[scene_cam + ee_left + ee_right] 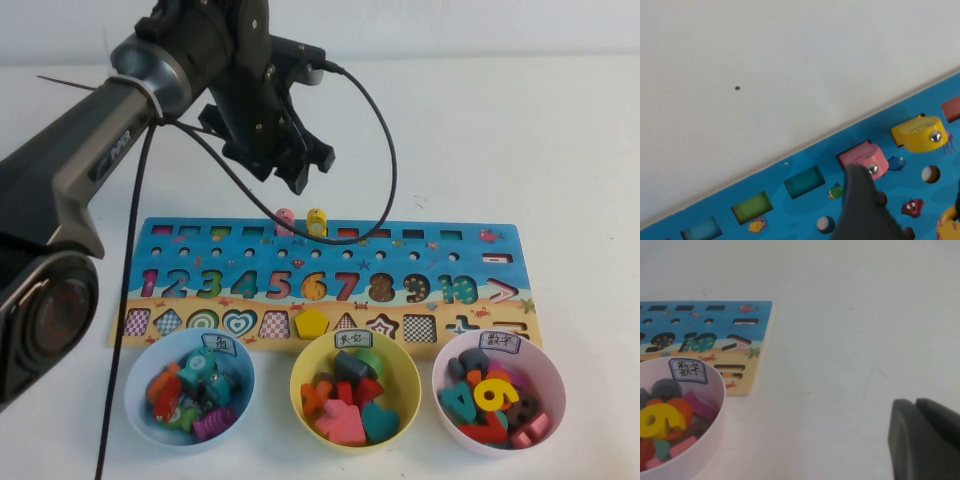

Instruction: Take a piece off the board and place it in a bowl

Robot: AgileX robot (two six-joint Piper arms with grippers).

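I see only one finger of the left gripper in its wrist view, so jaws spread, holding nothing. It hangs above the far edge of the board. Pink piece stands in its slot just beneath, beside yellow block. Right gripper: fingers pressed together, over bare table right of pinkish-lilac bowl. Pale blue bowl near left.

Pink piece stood upright in a slot along the far edge of the board, just beside a similar yellow block; rounded top, small metal stud on its face. Board lay flat on the table, long side facing the robot, numbers 1-10 across its middle. Pale blue bowl sat just off the board's near left corner, filled with mixed coloured pieces.

Left gripper hung above the table just behind the piece. Right gripper hung above the table, well right of the board, fingers together.
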